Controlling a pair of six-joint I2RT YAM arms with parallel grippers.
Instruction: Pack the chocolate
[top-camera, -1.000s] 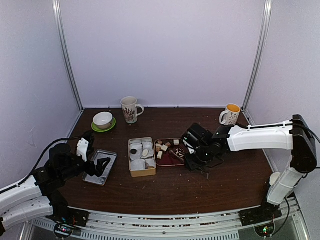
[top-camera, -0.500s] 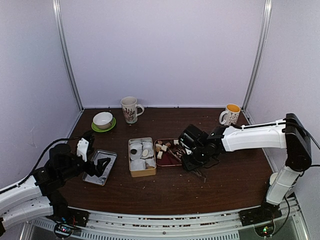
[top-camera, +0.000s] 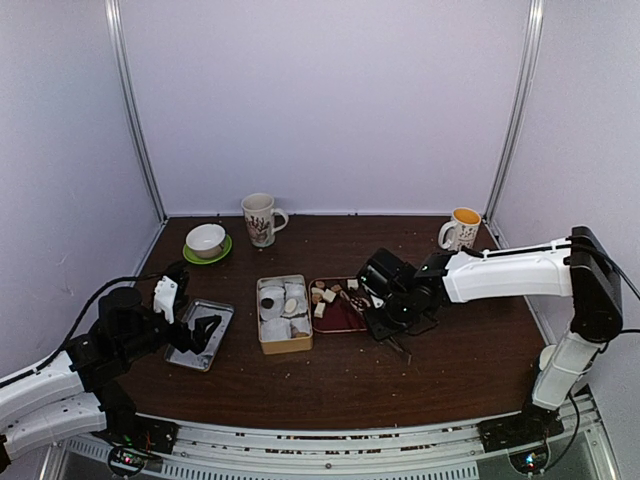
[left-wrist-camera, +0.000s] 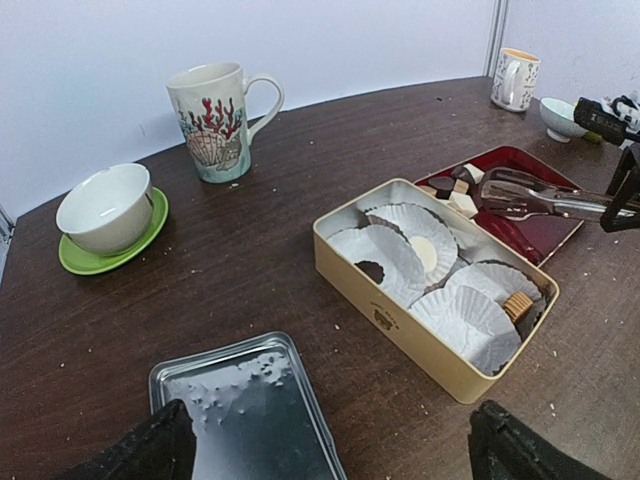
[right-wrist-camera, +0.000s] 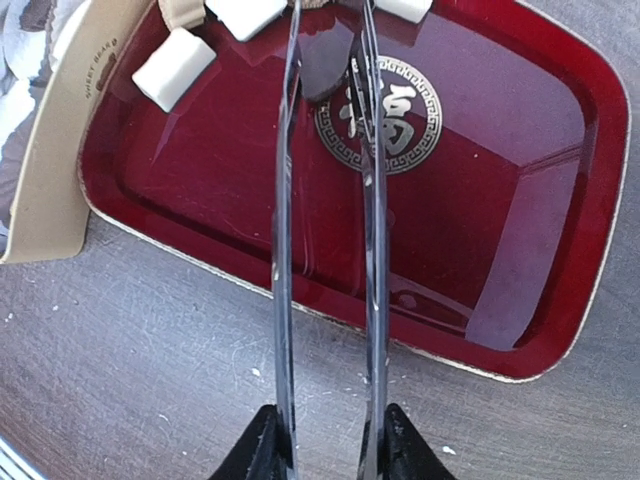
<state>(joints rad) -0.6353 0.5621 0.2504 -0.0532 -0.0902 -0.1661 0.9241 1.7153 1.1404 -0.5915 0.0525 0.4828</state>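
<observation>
**Right gripper (right-wrist-camera: 326, 452) clamping the tongs over the tray**

Its two fingers are pressing on the outer sides of the metal tongs (right-wrist-camera: 372, 250), holding both blades close together. The blades are reaching straight ahead of the gripper, over the near rim of the red tray (right-wrist-camera: 470, 180) and across its gold emblem. The chocolate (right-wrist-camera: 175, 68) is lying at the far end of that tray, around the tong tips: white cubes are sitting ahead and to the left of the blades, with a tan piece beside them. A dark piece (right-wrist-camera: 322, 62) is showing between the two blades near their tips. Whether the blades are pinching it cannot be told.

Beyond the tray, ahead and to the left of this gripper, a cream tin (right-wrist-camera: 60, 150) is standing with white paper cups (left-wrist-camera: 395, 250) inside. A few of those cups are already holding a piece.

Far off on the other side, the left gripper (left-wrist-camera: 330, 440) is hanging with its fingers spread wide and holding nothing. It is hovering over a metal lid (left-wrist-camera: 250, 410) lying flat beneath it.
</observation>
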